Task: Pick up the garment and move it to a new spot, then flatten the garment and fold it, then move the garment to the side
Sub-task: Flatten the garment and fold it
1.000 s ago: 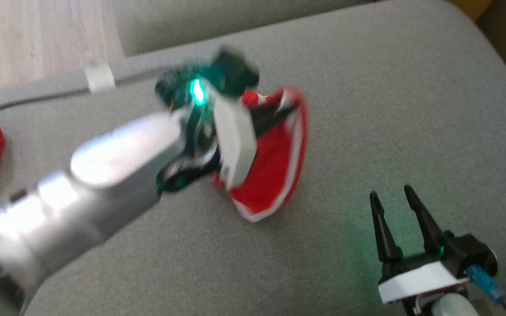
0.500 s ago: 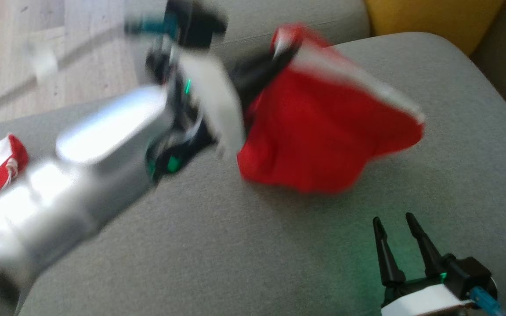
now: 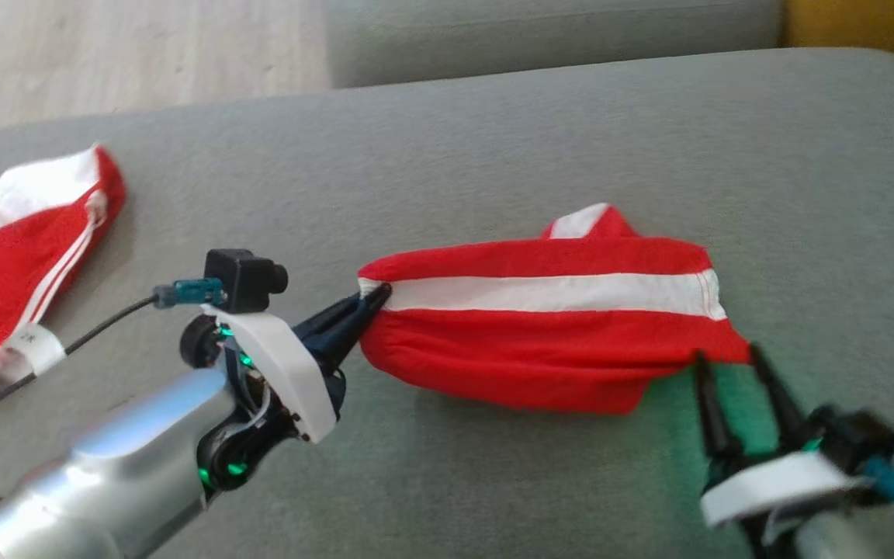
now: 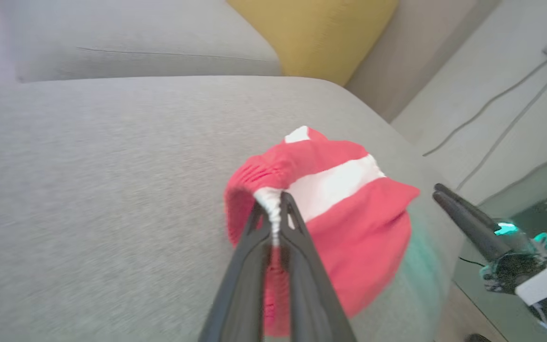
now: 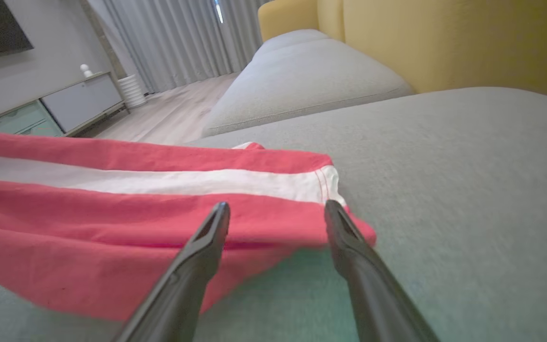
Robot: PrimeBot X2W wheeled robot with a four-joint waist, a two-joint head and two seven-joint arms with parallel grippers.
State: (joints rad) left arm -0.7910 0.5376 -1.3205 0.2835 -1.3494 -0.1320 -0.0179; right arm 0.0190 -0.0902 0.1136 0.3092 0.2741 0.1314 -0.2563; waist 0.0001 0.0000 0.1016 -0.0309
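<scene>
The garment [image 3: 540, 341] is a pair of red shorts with a white side stripe, stretched out on the grey sofa cushion [image 3: 493, 140]. My left gripper [image 3: 373, 301] is shut on the garment's gathered waistband end [image 4: 273, 204] at the left. At the garment's right end my right gripper [image 3: 729, 359] stands open, its fingertips [image 5: 219, 211] at the hem corner [image 5: 344, 228] with nothing clamped between them. The garment [image 5: 112, 228] lies low on the cushion with the stripe facing up.
Another red and white garment [image 3: 20, 248] lies at the cushion's left edge, crossed by a black cable [image 3: 98, 330]. A yellow cushion [image 4: 311, 33] stands at the back. Wooden floor [image 3: 105, 54] shows beyond the sofa's far edge.
My left gripper swung the garment up through the air and has brought it down, spread lengthwise on the cushion. The right gripper now reaches the garment's right end. The head camera shifted.
</scene>
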